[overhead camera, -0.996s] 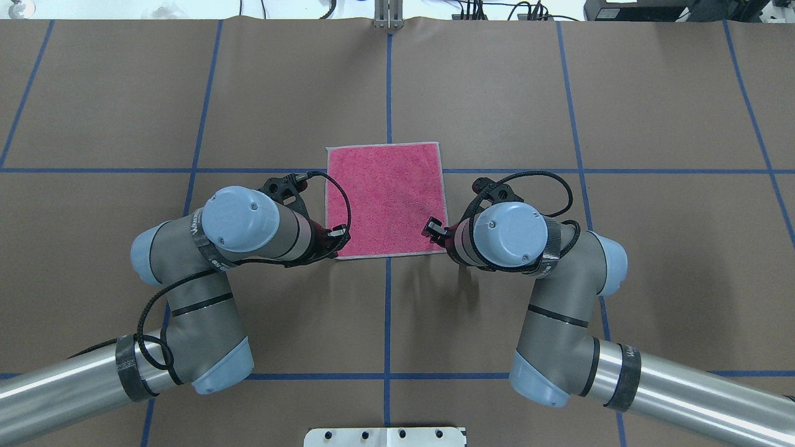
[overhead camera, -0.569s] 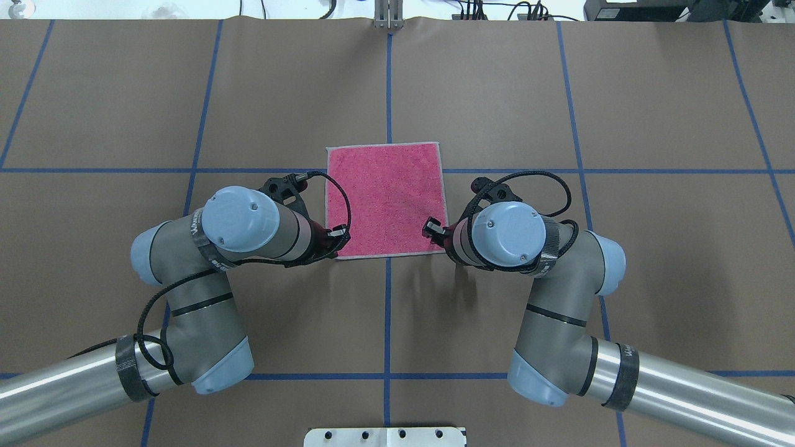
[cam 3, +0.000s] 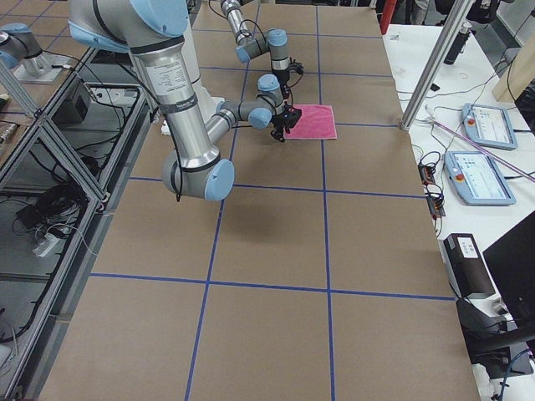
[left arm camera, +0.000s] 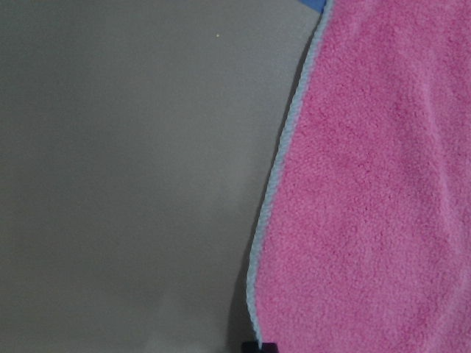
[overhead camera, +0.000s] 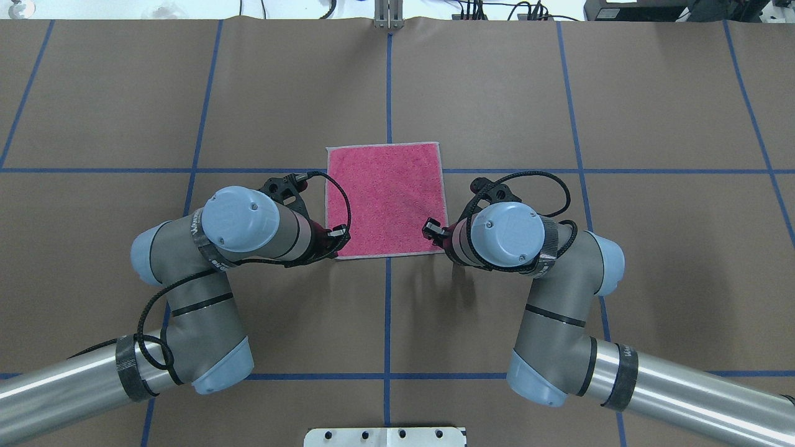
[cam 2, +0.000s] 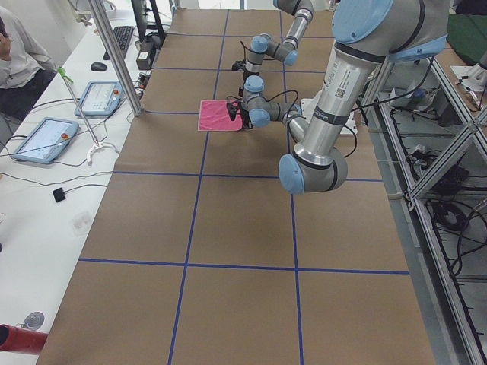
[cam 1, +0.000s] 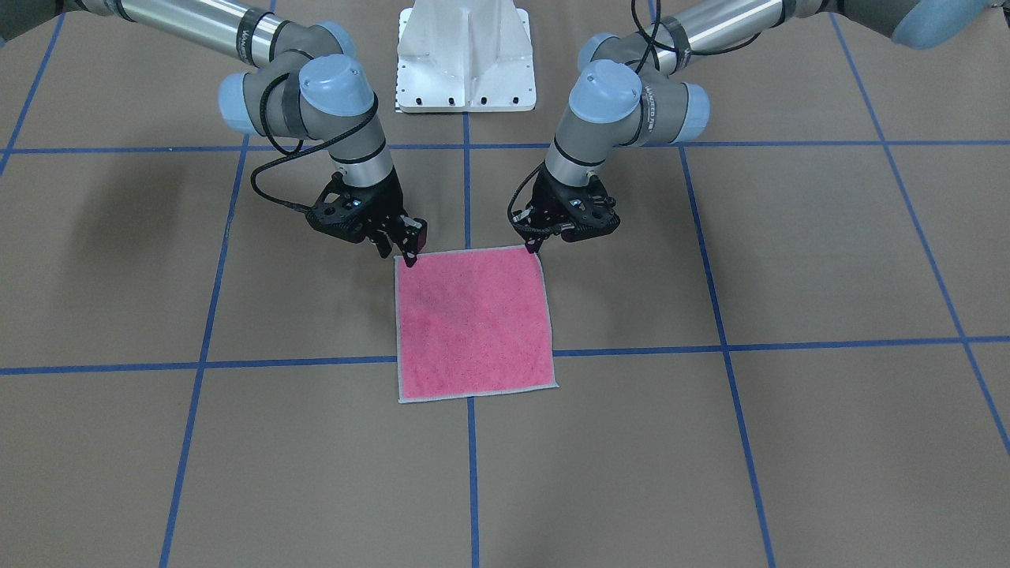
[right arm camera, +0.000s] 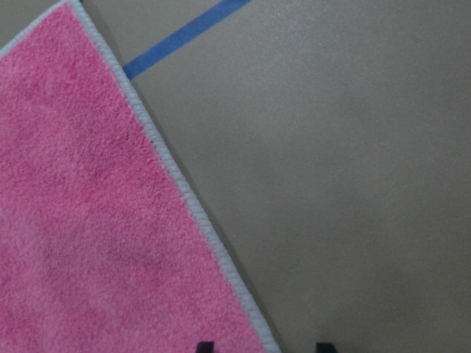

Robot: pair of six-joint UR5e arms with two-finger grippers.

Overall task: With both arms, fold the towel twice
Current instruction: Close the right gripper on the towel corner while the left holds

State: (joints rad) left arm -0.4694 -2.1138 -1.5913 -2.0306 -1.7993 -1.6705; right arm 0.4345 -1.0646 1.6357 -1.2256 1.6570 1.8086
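Observation:
The towel (overhead camera: 385,198) lies flat with its pink face up and its light grey edge all round; it also shows in the front-facing view (cam 1: 473,323). My left gripper (overhead camera: 335,239) is down at the towel's near left corner. In the left wrist view its tips (left arm camera: 257,346) meet on the stitched edge, shut on the towel (left arm camera: 368,184). My right gripper (overhead camera: 431,228) is at the near right corner. In the right wrist view it (right arm camera: 265,347) is open, its two tips on either side of the towel's edge (right arm camera: 221,250).
The white pedestal base (cam 1: 465,55) stands behind the arms. Blue tape lines (overhead camera: 388,81) cross the brown table. A side desk with tablets (cam 2: 46,139) and a metal post (cam 2: 114,57) runs along the far edge, with a person (cam 2: 15,61) seated there.
My right gripper has closed slightly at the towel's corner. My left arm and the towel have not moved.

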